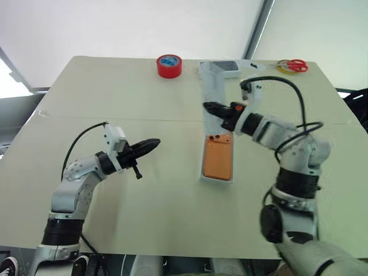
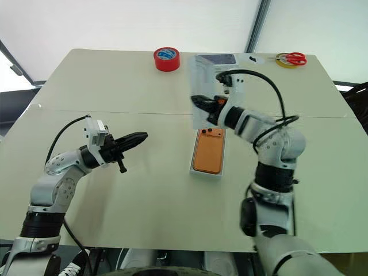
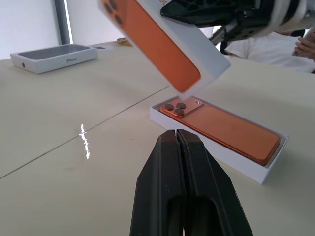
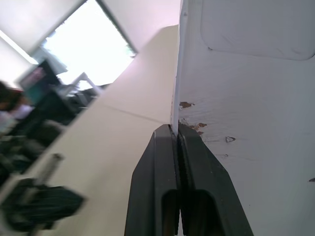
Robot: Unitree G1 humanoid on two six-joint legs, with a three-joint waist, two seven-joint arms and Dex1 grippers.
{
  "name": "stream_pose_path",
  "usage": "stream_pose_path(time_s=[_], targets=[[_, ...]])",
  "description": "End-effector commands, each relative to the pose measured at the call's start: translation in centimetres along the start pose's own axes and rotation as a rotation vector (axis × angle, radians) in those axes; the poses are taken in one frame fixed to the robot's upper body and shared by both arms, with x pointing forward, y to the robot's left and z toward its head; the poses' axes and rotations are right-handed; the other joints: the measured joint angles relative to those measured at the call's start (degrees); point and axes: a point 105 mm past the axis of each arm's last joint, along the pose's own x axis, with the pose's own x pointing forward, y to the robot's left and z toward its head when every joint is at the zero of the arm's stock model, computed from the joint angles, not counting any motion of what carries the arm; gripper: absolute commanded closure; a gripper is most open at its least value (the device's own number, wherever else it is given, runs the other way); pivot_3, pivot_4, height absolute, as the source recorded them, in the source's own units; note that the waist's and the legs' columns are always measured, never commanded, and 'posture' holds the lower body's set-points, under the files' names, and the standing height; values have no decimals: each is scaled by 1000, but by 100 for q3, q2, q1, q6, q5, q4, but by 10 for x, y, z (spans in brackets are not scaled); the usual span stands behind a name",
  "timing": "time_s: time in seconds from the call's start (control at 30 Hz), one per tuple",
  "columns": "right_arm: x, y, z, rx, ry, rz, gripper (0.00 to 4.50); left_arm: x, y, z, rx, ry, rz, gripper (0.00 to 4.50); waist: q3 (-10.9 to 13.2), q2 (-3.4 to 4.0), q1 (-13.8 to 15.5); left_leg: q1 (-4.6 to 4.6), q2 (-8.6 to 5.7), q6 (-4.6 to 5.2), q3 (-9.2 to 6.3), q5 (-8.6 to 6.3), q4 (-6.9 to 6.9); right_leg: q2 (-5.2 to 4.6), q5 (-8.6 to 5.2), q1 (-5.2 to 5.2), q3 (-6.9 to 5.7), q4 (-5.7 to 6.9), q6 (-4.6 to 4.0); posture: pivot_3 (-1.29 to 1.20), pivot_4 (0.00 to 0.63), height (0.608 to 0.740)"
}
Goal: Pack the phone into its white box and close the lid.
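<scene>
The orange phone [image 1: 218, 160] lies back up in the shallow white box [image 3: 206, 147] at the middle of the table, its camera cluster toward the far end. Just above and beyond it, tilted in the air, hangs the lid [image 1: 211, 86], a white shell with an orange phone picture on its top [image 3: 152, 42]. My right gripper [image 1: 207, 106] is shut on one edge of the lid [image 4: 246, 98]. Left of the box, my left gripper [image 1: 155, 142] is shut and empty, pointing at the box's far left corner from a short way off [image 3: 177, 132].
At the table's far edge stand a red tape roll [image 1: 169, 65], a dark-topped white box [image 1: 227, 68] and red-handled scissors [image 1: 294, 65]. A person in white [image 3: 268, 49] sits beyond the table. Bare tabletop spreads left of and in front of the box.
</scene>
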Motion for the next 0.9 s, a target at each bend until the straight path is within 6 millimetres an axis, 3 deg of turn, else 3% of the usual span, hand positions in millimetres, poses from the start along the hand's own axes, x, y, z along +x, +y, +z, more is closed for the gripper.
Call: stream_pose_path(time_s=[0.03, 0.17, 0.37, 0.7, 0.9], targets=[[-18, 30, -10, 96, 12, 190, 4500, 2, 0, 14, 38, -36, -6, 4449, 0, 0, 2, -1, 0, 0, 0, 0, 0, 0, 0, 0, 0, 0, 0, 0, 150, 740], [-25, 23, -38, 228, 107, 212, 4500, 5, -2, 15, 28, -48, -3, 4449, -1, 0, -10, 2, -2, 1, -2, 0, 1, -3, 0, 2, -1, -9, -1, 0, 150, 740], [-25, 24, -60, 296, 204, 201, 4500, 14, -11, 10, 16, -54, -26, 4449, 0, 4, -53, -1, 0, 0, 3, 0, 0, 2, 0, -7, 2, -7, -1, 0, 150, 740], [-1, 26, -59, 422, 192, 114, 4500, 22, -15, 10, -13, -71, -8, 4449, 0, 3, -26, -23, 1, 5, 0, -2, 22, 6, 0, -15, 1, -5, 0, 0, 150, 740], [-5, -5, -72, 476, 192, -61, 4500, 25, -20, 3, -45, -61, 0, 4449, 0, 3, -9, -39, 3, 13, -2, -6, 37, 8, 0, -21, 0, -4, 0, 0, 150, 740]])
